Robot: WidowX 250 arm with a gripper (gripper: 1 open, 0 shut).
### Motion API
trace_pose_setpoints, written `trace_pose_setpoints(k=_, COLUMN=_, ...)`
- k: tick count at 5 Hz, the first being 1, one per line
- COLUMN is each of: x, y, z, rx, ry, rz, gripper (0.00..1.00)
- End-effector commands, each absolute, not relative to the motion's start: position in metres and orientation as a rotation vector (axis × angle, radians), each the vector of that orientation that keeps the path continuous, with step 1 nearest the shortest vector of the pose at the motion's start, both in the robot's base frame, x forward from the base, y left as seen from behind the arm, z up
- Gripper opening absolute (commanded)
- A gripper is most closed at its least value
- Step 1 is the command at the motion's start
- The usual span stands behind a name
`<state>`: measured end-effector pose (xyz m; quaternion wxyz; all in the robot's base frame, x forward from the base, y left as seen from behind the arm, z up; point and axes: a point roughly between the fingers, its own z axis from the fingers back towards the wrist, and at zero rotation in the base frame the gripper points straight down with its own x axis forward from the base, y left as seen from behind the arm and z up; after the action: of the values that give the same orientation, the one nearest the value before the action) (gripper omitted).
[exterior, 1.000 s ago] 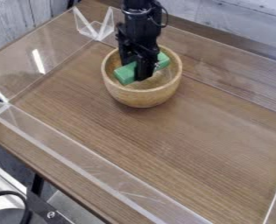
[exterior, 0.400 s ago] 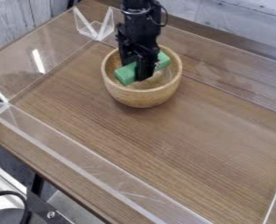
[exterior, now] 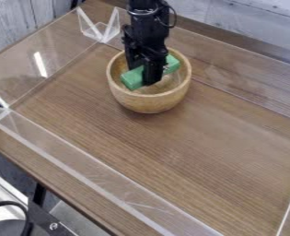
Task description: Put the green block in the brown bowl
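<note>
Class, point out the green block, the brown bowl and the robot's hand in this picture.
green block (exterior: 133, 78): camera view, on its left end inside the bowl.
brown bowl (exterior: 148, 99): camera view, on the front outer wall.
hand (exterior: 147, 74): camera view, between its fingertips, down in the bowl.

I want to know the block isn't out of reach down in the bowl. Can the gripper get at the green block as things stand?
Probably yes: the gripper points down into the brown bowl, shut on the green block, with nothing in its way.
</note>
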<state>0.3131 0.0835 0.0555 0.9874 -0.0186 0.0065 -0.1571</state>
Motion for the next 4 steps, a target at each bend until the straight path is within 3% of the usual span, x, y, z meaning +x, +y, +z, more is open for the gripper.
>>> trace_pose_setpoints(k=1, x=0.3272, y=0.0901, z=0.0862, rx=0.002, ry=-0.087, rz=-0.307, gripper=0.00)
trace_pose_setpoints(k=4, x=0.3288, y=0.0892, z=0.0873, rx=-0.005, ry=-0.093, rz=-0.304, gripper=0.00)
